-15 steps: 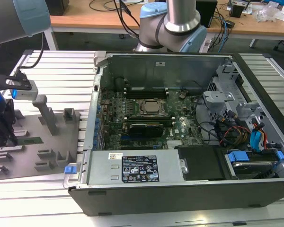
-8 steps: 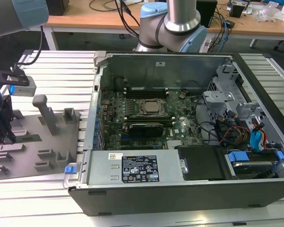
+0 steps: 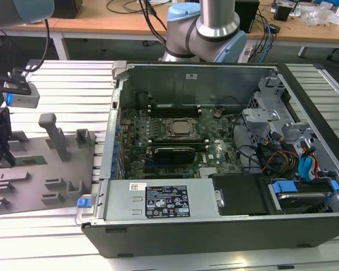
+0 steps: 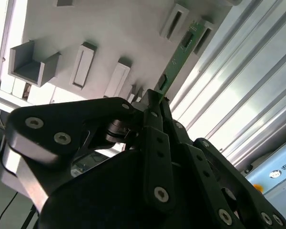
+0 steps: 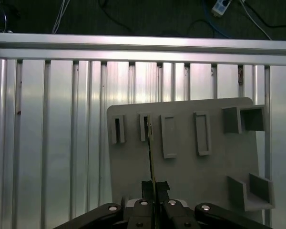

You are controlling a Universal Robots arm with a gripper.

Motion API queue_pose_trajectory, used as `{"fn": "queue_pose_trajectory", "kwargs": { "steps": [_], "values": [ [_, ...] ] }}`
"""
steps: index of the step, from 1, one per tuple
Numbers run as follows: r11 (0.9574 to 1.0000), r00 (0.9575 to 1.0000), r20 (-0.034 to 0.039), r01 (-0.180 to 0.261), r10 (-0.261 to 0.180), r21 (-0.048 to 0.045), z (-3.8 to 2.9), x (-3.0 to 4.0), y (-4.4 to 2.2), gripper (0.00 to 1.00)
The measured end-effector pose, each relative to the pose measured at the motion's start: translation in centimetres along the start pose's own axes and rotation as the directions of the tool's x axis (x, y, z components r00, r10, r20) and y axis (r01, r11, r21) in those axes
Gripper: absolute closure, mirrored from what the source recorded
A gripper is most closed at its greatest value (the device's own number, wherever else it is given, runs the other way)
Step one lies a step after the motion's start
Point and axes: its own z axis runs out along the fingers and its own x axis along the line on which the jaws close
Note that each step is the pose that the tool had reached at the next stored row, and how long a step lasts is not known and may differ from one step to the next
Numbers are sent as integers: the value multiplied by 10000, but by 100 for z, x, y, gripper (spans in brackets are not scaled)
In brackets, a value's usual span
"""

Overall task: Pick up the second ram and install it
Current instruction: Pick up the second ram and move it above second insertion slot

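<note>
The gripper [image 5: 154, 187] is closed on the near end of the second ram [image 4: 177, 57], which is held edge-on over the grey tray [image 5: 205, 176]; its far end is seen at a tray slot [image 5: 146, 128]; if snagged there, the thin board could be tilted or pulled loose; the ribbed bench [image 5: 52, 143] lies beyond.

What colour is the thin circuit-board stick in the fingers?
Green with dark chips; the thin circuit-board stick shows best in the second wrist view.
</note>
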Motion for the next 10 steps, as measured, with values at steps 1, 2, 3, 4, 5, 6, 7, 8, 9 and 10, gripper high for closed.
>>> {"fn": "queue_pose_trajectory", "kwargs": {
  "steps": [1,2,3,4,5,6,7,8,9,10],
  "values": [
    [10000,10000,0,0,0,0,-21,0,1,86],
    [10000,10000,0,0,0,0,-48,-1,2,86],
    [10000,10000,0,0,0,0,-75,-1,3,86],
    [10000,10000,0,1,-1,0,-107,-2,5,86],
    [10000,10000,0,0,0,0,-126,-2,6,86],
    [10000,10000,0,0,0,0,-140,-2,6,86],
    [10000,10000,0,0,0,0,-150,-2,7,86],
    [10000,10000,0,0,0,0,-168,-3,8,86],
    [10000,10000,0,0,0,0,-178,-3,8,86],
    [10000,10000,1,0,0,1,-192,-3,9,86]
  ]
}}
